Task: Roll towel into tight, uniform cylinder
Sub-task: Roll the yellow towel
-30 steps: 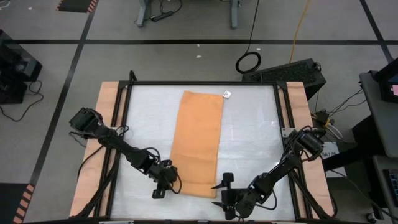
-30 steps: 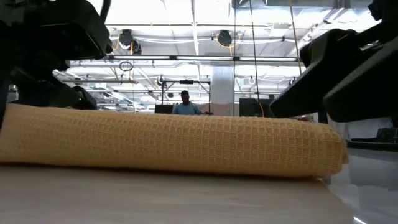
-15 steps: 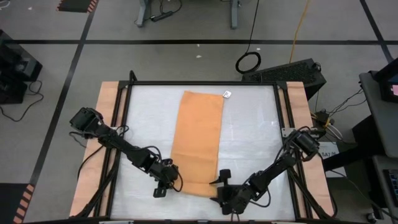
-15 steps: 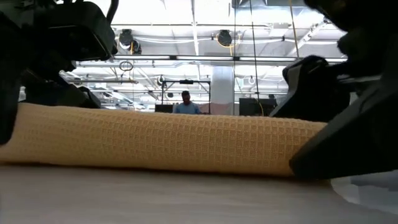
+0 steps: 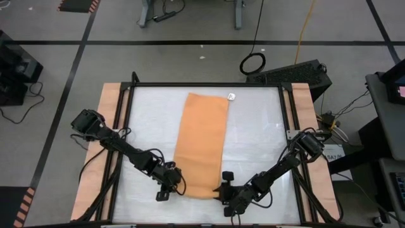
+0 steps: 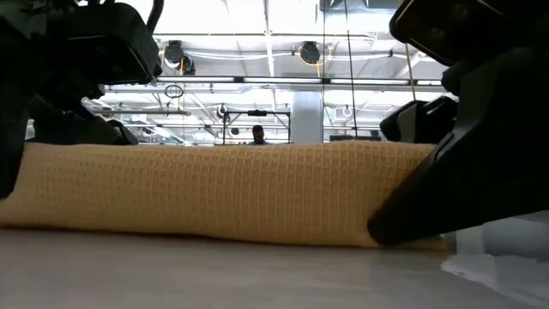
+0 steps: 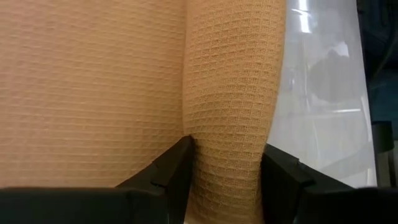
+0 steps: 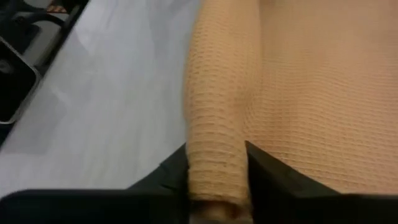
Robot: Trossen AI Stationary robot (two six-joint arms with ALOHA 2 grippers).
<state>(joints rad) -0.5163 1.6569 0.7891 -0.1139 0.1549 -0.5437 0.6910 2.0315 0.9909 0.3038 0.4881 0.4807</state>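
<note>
From above, the towel [image 5: 202,144] lies as a long orange-tan strip down the middle of the table [image 5: 259,126], its small white tag [image 5: 231,97] at the far right corner and its near end turned up into a low roll. The left gripper [image 5: 169,187] sits at the roll's left end, the right gripper [image 5: 223,189] at its right end. At table height the rolled edge [image 6: 214,193] stretches across like a fat waffle-weave bolster, dark arm parts crowding both ends; a person [image 6: 257,135] stands far back in the room, too small to make out more. Past the left wrist, both fingers [image 7: 177,171] press the roll from either side, closed on it. Past the right wrist, the fingers [image 8: 177,169] likewise appear clamped against the roll's end, with flat cloth beside it.
</note>
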